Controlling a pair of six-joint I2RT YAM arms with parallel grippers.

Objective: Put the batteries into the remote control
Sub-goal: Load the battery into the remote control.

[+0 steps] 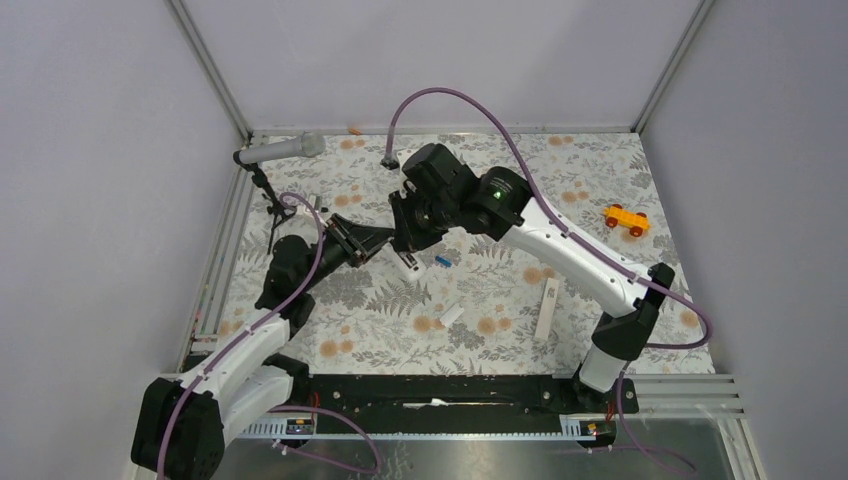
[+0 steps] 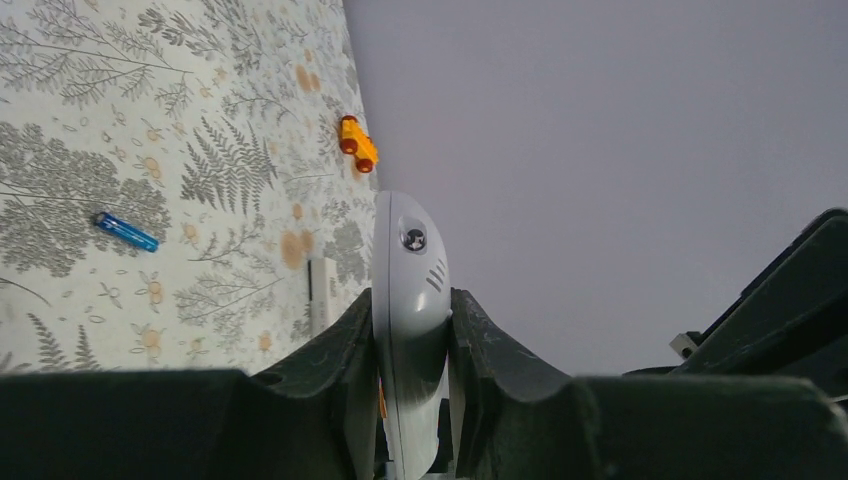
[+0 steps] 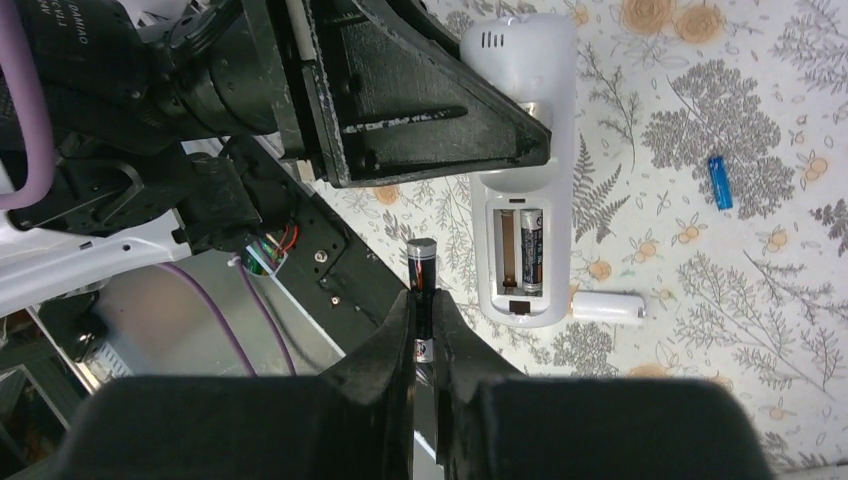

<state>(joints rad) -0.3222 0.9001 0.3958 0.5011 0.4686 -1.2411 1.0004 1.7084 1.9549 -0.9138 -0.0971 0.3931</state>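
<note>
My right gripper [image 3: 422,312] pinched a dark battery [image 3: 421,262], whose capped end poked past the fingertips, just beside the remote control [image 3: 520,190]. My left gripper [image 2: 410,335] clamped that remote by its edges, its compartment uncovered with a second battery [image 3: 531,250] seated in one slot. A blue battery [image 3: 719,182] lay apart on the floral table [image 3: 760,300].
</note>
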